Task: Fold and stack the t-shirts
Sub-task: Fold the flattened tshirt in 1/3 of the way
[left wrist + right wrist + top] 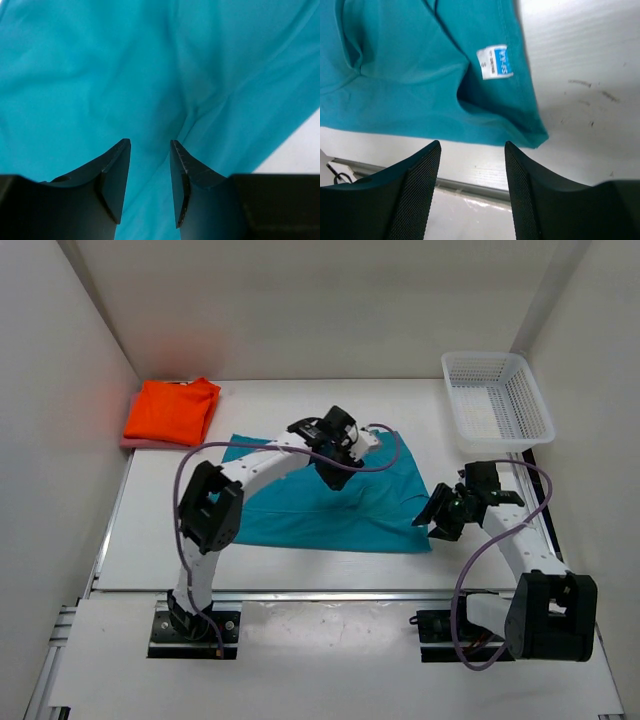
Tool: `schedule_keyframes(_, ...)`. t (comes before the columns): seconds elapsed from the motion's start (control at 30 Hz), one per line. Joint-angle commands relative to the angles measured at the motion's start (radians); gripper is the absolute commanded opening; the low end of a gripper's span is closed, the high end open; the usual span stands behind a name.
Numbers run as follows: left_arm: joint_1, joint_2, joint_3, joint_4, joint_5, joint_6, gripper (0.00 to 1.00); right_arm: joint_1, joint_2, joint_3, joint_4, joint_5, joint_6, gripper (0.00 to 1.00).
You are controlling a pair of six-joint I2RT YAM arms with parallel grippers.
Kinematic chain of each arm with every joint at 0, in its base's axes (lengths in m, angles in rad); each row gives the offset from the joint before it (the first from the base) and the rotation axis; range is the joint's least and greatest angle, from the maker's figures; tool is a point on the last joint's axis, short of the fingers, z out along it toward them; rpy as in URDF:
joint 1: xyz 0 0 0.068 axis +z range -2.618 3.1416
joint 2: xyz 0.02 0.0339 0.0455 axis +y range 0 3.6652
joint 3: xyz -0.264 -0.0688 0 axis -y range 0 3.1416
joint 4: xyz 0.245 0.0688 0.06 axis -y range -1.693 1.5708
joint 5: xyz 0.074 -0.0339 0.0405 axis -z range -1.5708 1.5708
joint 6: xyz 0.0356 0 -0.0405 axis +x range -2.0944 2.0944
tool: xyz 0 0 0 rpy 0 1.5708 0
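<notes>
The teal-blue t-shirt (330,502) lies spread and wrinkled across the middle of the table. My left gripper (332,474) is low over its far middle part; in the left wrist view the gripper (150,146) is open with teal cloth (150,75) under it and nothing pinched. My right gripper (433,520) is open just off the shirt's near right corner (536,137), beside the white label (495,62); it (472,146) is empty over bare table. The orange t-shirt (172,410) lies folded at the back left on the pink t-shirt (133,443), of which only an edge shows.
The white lattice basket (497,400) stands at the back right corner. White walls enclose the table on the left, back and right. The table's near edge and a metal rail (470,186) lie just below the right gripper.
</notes>
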Motion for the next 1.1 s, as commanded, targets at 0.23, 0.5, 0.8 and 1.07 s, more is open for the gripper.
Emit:
schedule_keyframes(0.23,-0.088,0.125,0.116,0.062,0.052,-0.017,0.50,-0.014,0.061,-0.036,0.150,-0.006,-0.052,0.61)
schedule_keyframes(0.5,-0.098,0.156,0.106,0.054,0.056,-0.024,0.52,-0.014,0.068,-0.130,0.244,-0.031,-0.038,0.62)
schedule_keyframes(0.8,-0.117,0.153,0.108,-0.012,0.148,0.002,0.59,-0.013,0.134,-0.115,0.270,-0.047,-0.063,0.63)
schedule_keyframes(1.07,-0.129,0.189,0.083,0.073,-0.035,-0.024,0.51,-0.014,0.128,-0.122,0.271,-0.060,-0.063,0.56)
